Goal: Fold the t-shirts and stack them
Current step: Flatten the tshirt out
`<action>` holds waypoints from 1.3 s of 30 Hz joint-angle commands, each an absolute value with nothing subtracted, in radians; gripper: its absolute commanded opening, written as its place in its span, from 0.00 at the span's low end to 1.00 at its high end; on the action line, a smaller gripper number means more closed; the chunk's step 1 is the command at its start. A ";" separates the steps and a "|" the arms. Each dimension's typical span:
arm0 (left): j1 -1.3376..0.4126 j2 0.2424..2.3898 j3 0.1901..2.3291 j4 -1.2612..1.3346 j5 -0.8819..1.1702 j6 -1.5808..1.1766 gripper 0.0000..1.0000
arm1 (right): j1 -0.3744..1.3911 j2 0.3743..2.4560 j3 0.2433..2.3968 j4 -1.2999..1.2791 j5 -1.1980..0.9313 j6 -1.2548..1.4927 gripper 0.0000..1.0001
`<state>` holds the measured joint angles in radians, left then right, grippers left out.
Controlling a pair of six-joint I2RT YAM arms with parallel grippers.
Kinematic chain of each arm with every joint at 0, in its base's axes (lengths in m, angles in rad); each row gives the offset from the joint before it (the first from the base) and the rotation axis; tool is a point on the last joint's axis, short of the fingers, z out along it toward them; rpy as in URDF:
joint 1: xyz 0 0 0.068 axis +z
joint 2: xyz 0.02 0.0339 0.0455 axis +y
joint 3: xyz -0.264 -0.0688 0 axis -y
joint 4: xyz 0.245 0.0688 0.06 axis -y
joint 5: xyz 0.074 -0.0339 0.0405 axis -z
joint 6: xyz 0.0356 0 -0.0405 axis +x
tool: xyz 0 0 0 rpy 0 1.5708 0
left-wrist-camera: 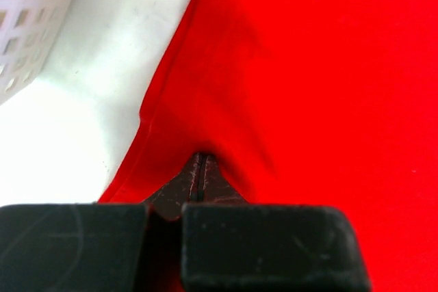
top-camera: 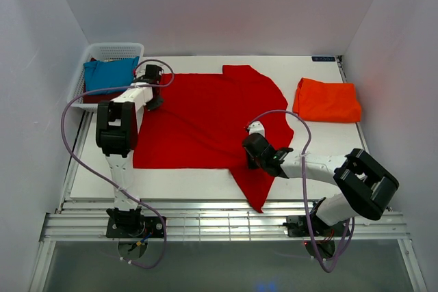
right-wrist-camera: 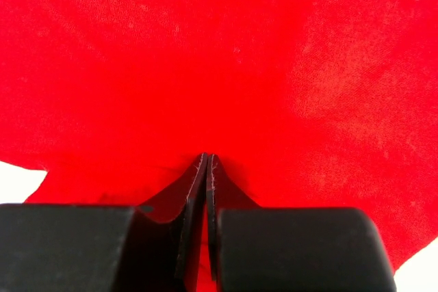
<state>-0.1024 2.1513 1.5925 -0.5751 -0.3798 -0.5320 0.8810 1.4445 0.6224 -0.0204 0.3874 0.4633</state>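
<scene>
Camera overhead: red t-shirt (top-camera: 205, 121) flat on desk (top-camera: 191, 182), long axis left-right; left tool (top-camera: 153, 76) at its far-left corner, right tool (top-camera: 254, 130) on its near-right part; orange t-shirt (top-camera: 327, 100) folded, far right
Left wrist: left tool (left-wrist-camera: 199, 158) clamped on the shirt's edge
Right wrist: right tool (right-wrist-camera: 207, 158) pinched together on red cloth

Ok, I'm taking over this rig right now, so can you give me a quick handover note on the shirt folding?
Left gripper: shut on the red t-shirt at its left edge, near the basket.
Right gripper: shut on the same shirt's near-right part.
Red t-shirt: spread on the table, unfolded.
Orange-red t-shirt: folded, far right.
Teal-blue t-shirt: in the basket, dark maroon cloth beneath it.
Done: one shirt folded.
Left: fold the red one, stack it, then the basket's shirts.
</scene>
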 commanded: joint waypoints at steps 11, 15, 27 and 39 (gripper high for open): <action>-0.179 1.841 1.494 -0.626 -0.412 -0.537 0.00 | 0.902 1.195 0.644 -0.187 0.474 0.471 0.49; -0.262 1.764 1.494 -0.592 -0.457 -0.502 0.00 | 0.923 1.118 0.605 -0.221 0.445 0.509 0.54; -0.368 1.707 1.378 -0.542 -0.379 -0.476 0.00 | 0.936 1.172 0.496 -0.176 0.381 0.606 0.42; -0.388 1.661 1.338 -0.534 -0.403 -0.477 0.00 | 0.943 1.187 0.482 -0.149 0.324 0.609 0.30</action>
